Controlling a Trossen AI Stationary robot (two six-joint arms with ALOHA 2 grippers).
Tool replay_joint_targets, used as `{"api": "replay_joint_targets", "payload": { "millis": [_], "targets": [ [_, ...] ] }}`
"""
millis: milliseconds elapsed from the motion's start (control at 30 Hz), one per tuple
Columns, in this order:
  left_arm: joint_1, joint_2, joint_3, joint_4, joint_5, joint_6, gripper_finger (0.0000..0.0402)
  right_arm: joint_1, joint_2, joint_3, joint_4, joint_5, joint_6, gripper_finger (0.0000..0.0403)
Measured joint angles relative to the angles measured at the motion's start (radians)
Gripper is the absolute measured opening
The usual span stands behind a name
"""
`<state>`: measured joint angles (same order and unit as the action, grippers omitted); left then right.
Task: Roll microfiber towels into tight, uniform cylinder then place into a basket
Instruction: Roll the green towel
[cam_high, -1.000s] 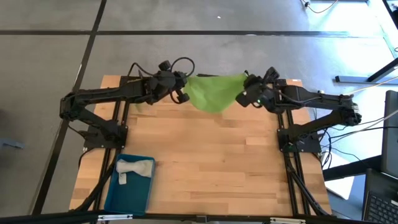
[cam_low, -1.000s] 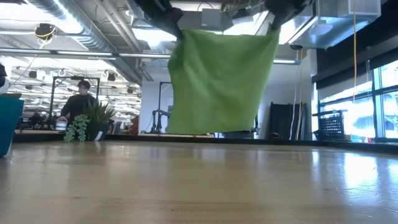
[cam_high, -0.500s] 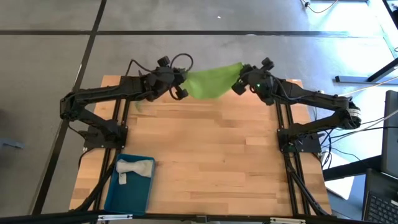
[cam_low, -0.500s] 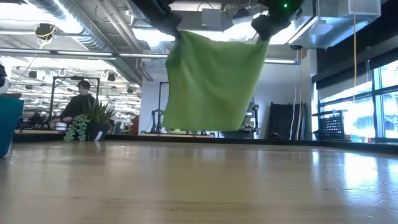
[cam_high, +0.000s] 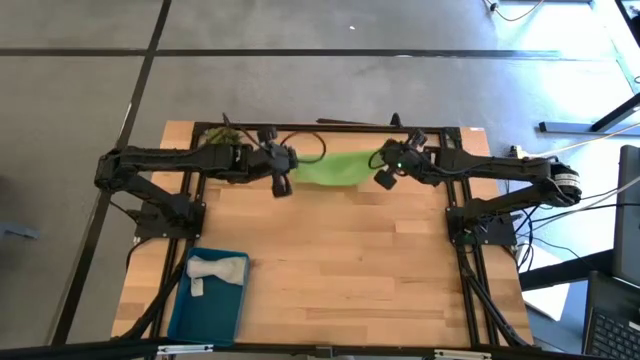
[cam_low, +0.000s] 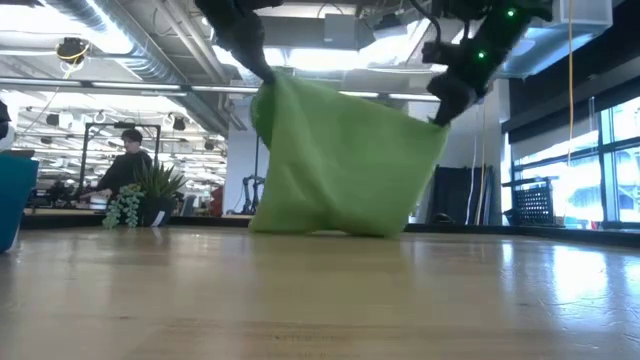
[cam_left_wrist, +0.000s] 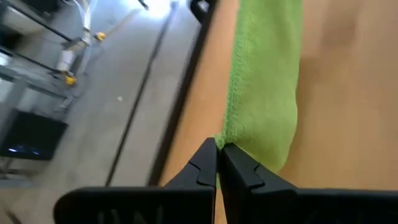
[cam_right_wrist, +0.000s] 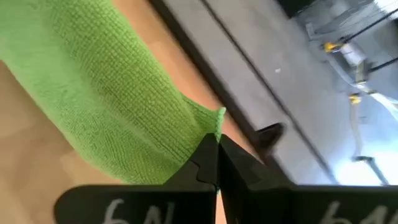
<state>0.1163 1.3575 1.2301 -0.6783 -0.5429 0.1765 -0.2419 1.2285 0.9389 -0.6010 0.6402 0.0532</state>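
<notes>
Near the table's far edge, the lime green towel (cam_high: 335, 167) hangs limp and light, lower hem touching wood, each top corner pinched by the clamped left gripper (cam_left_wrist: 217, 149) and right gripper (cam_right_wrist: 213, 144), the sensible holds for soft cloth.

We're in a robotics lab or open workshop hall. We see a bare grey concrete floor (cam_high: 300, 30) all round the wooden table (cam_high: 330, 250), exposed ducts (cam_low: 130, 40) and pipes running under the ceiling, and metal frames (cam_low: 95, 150) standing in the background. A person (cam_low: 125, 165) is at a far bench beyond the potted plant (cam_low: 150, 190) on our table, with big windows (cam_low: 590, 170) on one side.
</notes>
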Motion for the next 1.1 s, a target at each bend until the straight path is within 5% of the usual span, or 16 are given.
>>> {"api": "replay_joint_targets", "payload": {
  "millis": [567, 1100],
  "targets": [
    [-0.321, 0.060, 0.000, -0.193, 0.066, -0.420, 0.0000, 0.247, -0.002, -0.139, -0.016, -0.147, 0.222, 0.0004],
    [-0.547, 0.380, 0.000, -0.167, 0.146, -0.650, 0.0000, 0.494, 0.038, -0.180, 0.003, -0.173, 0.437, 0.0004]
  ]
}}
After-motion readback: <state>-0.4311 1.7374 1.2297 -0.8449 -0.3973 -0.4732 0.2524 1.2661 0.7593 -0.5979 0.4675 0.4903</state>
